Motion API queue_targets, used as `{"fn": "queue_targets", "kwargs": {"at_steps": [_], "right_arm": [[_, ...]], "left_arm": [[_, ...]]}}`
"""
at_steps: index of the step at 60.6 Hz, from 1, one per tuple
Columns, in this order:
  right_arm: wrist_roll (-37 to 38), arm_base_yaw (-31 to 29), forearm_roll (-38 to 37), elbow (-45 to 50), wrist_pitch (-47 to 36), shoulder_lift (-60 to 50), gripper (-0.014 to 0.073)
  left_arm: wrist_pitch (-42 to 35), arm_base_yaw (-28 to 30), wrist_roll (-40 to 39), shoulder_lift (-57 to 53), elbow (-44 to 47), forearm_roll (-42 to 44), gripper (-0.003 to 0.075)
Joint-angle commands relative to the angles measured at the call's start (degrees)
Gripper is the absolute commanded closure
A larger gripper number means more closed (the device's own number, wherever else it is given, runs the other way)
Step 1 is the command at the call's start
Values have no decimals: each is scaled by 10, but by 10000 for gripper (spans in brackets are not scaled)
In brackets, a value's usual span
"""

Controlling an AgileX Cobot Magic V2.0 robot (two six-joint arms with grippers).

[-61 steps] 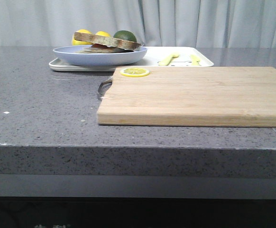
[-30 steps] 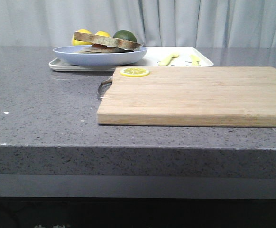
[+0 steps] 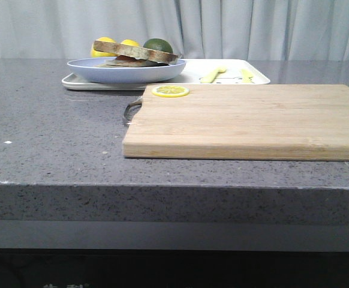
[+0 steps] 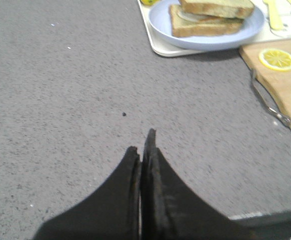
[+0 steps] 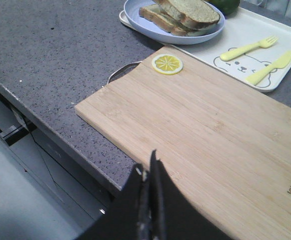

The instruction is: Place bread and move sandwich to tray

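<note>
One sandwich [image 3: 135, 55] on one plate [image 3: 126, 71], one tray [image 3: 222, 75], one lemon slice [image 3: 170, 91]; left end effector [image 4: 143, 150] and right end effector [image 5: 150, 170] both pinched closed, empty.

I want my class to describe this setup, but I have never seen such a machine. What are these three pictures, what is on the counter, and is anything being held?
It is a robot with two arms. One picture looks forward over the grey counter; the other two come from cameras on each wrist. The dark wedges there are the left hand and right hand, both shut and holding nothing. On the counter lies a wooden cutting board with a lemon slice on it. Behind it, a white tray carries a yellow fork, a yellow knife and a pale blue plate with the sandwich.
</note>
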Motion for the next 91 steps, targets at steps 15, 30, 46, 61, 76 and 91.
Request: {"fn": "queue_targets", "kwargs": {"at_steps": [15,30,46,61,76,91], "right_arm": [[-1,-1,0,-16,-42,0,662],[-1,-1,0,-16,-42,0,662],[-1,-1,0,-16,-42,0,662],[-1,-1,0,-16,-42,0,662],[-1,-1,0,-16,-42,0,662],[-1,-1,0,-16,-42,0,662]], "left_arm": [[-352,94,-7,-174,236,-3,738],[-394,114,-7,-263,357,-60,738],[-395,114,-7,-286,384,-64,738],[-396,114,-7,-285,384,-64,738],[-396,114,-7,-285,384,-64,738],[-396,114,-7,-285,384,-64,738]]}}
